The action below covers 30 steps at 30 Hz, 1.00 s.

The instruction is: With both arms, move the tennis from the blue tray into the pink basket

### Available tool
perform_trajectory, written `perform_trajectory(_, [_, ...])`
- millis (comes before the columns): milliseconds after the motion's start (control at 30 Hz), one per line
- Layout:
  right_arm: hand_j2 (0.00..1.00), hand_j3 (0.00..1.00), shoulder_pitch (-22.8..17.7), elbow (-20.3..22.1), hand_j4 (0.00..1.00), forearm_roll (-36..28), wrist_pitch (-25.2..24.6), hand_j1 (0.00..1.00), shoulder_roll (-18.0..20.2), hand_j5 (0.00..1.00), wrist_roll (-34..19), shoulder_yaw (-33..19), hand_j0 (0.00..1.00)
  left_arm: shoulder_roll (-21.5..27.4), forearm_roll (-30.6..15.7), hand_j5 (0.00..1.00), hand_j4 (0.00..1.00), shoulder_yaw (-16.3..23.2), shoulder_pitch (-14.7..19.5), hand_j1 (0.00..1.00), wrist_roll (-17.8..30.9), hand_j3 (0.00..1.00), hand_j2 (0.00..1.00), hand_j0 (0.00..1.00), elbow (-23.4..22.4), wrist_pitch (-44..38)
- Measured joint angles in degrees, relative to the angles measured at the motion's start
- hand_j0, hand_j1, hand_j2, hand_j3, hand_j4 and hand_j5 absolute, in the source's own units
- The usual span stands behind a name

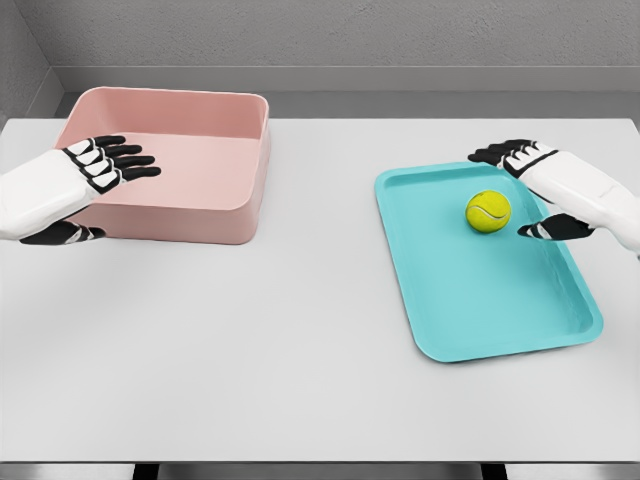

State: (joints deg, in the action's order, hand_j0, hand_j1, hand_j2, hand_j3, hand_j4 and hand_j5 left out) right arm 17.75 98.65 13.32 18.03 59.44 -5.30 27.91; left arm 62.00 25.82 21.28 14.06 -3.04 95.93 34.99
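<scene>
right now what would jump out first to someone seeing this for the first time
The yellow-green tennis ball stands out, lying in the far part of the blue tray on the right of the white table. Next, the pink basket at far left, with an open hand at each side: the left hand over the basket, the right hand beside the ball.

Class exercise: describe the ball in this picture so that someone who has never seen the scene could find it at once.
Start at the white table and find the flat turquoise plastic tray on its right side. In the tray's far half, just left of the right robot hand, lies the small yellow-green tennis ball. It is the only round thing, and the only thing lying in the tray.
</scene>
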Motion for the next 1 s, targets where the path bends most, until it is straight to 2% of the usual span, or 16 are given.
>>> perform_trajectory(133, [1.0, 1.0, -0.1, -0.1, 1.0, -0.2, -0.4, 1.0, 0.0, 1.0, -0.5, 0.0, 1.0, 0.1, 0.0, 1.0, 1.0, 0.0, 0.0, 1.0, 0.0, 1.0, 1.0, 1.0, 0.0, 0.0])
perform_trajectory(267, [1.0, 1.0, 0.7, -1.8, 1.0, -0.2, -5.5, 1.0, -0.4, 1.0, -0.8, 2.0, 1.0, 0.1, 0.0, 1.0, 1.0, 0.0, 0.0, 1.0, 0.0, 1.0, 1.0, 1.0, 0.0, 0.0])
perform_trajectory(333, [1.0, 1.0, 5.4, -2.0, 1.0, -0.1, -8.8, 1.0, -0.9, 1.0, -3.9, 3.5, 1.0, 0.1, 0.0, 1.0, 1.0, 0.0, 0.0, 1.0, 0.0, 1.0, 1.0, 1.0, 0.0, 0.0])
perform_trajectory(433, [1.0, 1.0, 9.1, -2.2, 1.0, -0.2, -14.6, 1.0, -3.0, 1.0, -12.7, 6.0, 1.0, 0.2, 0.0, 1.0, 1.0, 0.0, 0.0, 1.0, 0.0, 1.0, 1.0, 1.0, 0.0, 0.0])
perform_trajectory(533, [1.0, 1.0, 15.5, -3.5, 1.0, -0.3, -20.1, 1.0, -5.6, 1.0, -19.9, 9.1, 1.0, 0.2, 0.2, 1.0, 1.0, 0.0, 0.0, 1.0, 0.0, 1.0, 1.0, 1.0, 0.0, 0.0])
perform_trajectory(600, [1.0, 1.0, 17.1, -5.1, 1.0, -0.3, -22.6, 1.0, -7.3, 1.0, -22.7, 11.8, 1.0, 0.2, 0.3, 1.0, 1.0, 0.0, 0.0, 1.0, 0.0, 1.0, 1.0, 1.0, 0.0, 0.0])
perform_trajectory(767, [1.0, 1.0, 19.7, -8.4, 1.0, -0.3, -27.7, 1.0, -9.7, 1.0, -26.1, 15.4, 1.0, 0.2, 0.4, 1.0, 1.0, 0.0, 0.0, 1.0, 0.0, 1.0, 1.0, 1.0, 0.0, 0.0])
perform_trajectory(1000, [1.0, 1.0, 22.6, -11.1, 1.0, -0.3, -34.1, 1.0, -11.5, 1.0, -27.1, 17.3, 1.0, 0.2, 0.4, 1.0, 1.0, 0.0, 0.1, 1.0, 0.0, 1.0, 1.0, 1.0, 0.0, 0.0])
